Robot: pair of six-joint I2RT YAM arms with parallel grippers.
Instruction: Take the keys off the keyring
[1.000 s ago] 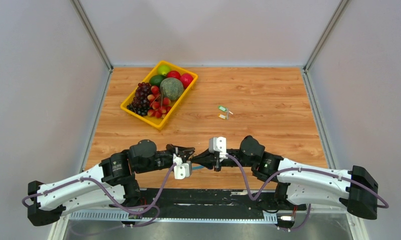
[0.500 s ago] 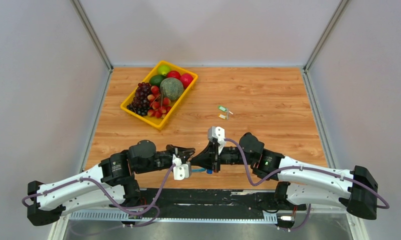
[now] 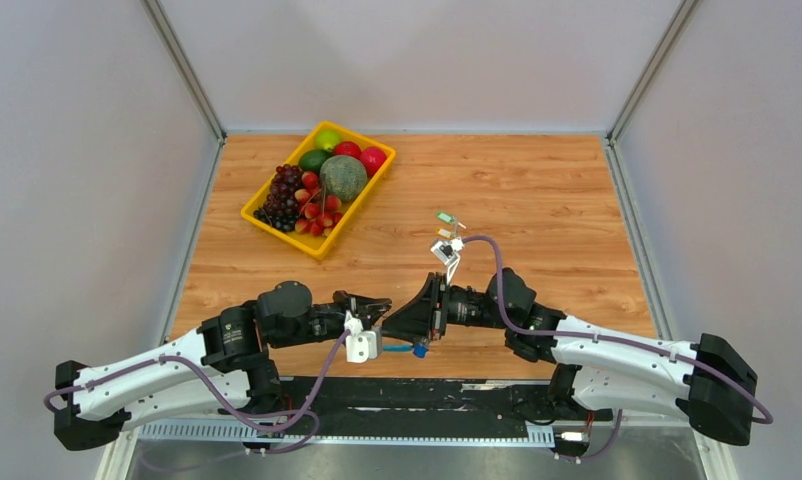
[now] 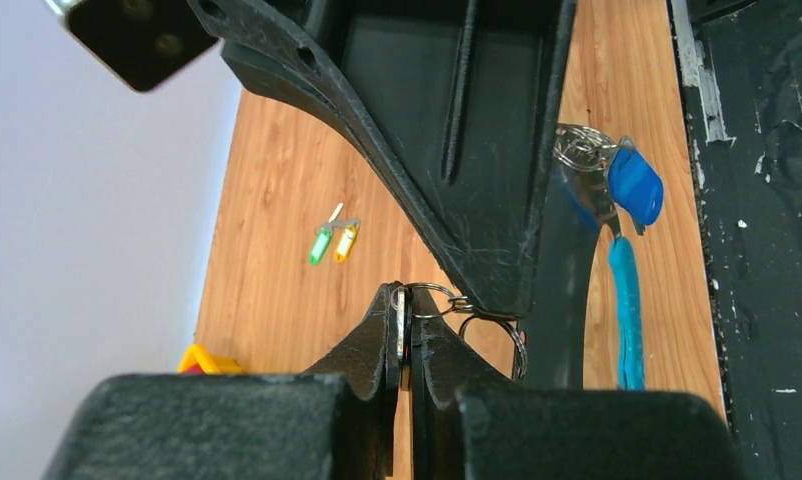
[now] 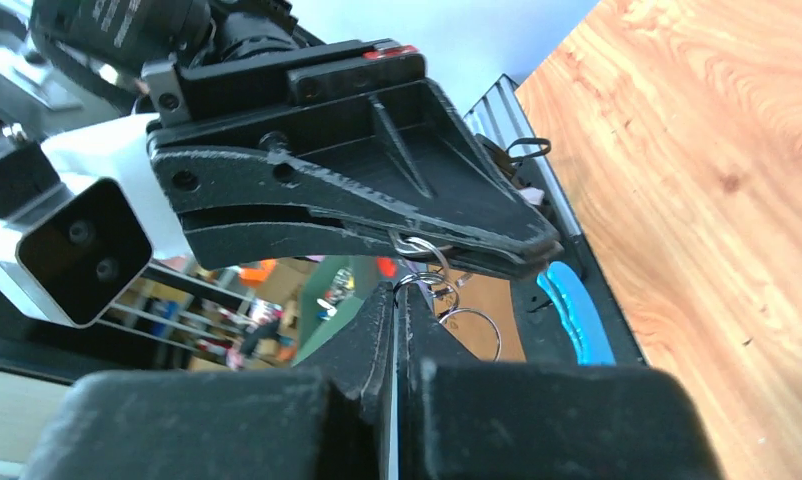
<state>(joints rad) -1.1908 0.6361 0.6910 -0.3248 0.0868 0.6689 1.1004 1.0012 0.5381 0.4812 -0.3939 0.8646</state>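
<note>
The keyring point(image 4: 487, 322) is a small chain of silvery split rings held in the air between my two grippers. A light-blue strip point(image 4: 627, 310) and a blue-headed key point(image 4: 635, 186) hang from it. The blue key also shows in the top view point(image 3: 418, 350). My left gripper point(image 4: 404, 300) is shut on one ring. My right gripper point(image 5: 397, 292) is shut on a neighbouring ring point(image 5: 418, 247). In the top view the left gripper point(image 3: 381, 306) and right gripper point(image 3: 397, 322) meet tip to tip near the table's front edge. A green key point(image 4: 320, 245) and a yellow key point(image 4: 346, 243) lie loose on the table.
A yellow tray point(image 3: 267, 216) of fruit stands at the back left. The green key point(image 3: 444, 215) lies mid-table, just beyond the right wrist camera point(image 3: 443, 250). A black base strip point(image 3: 427, 392) runs along the near edge. Grey walls enclose the table.
My right wrist has rolled, swinging its camera away from me toward the loose keys. The blue key now hangs in view below the two grippers. The left arm has barely moved.
</note>
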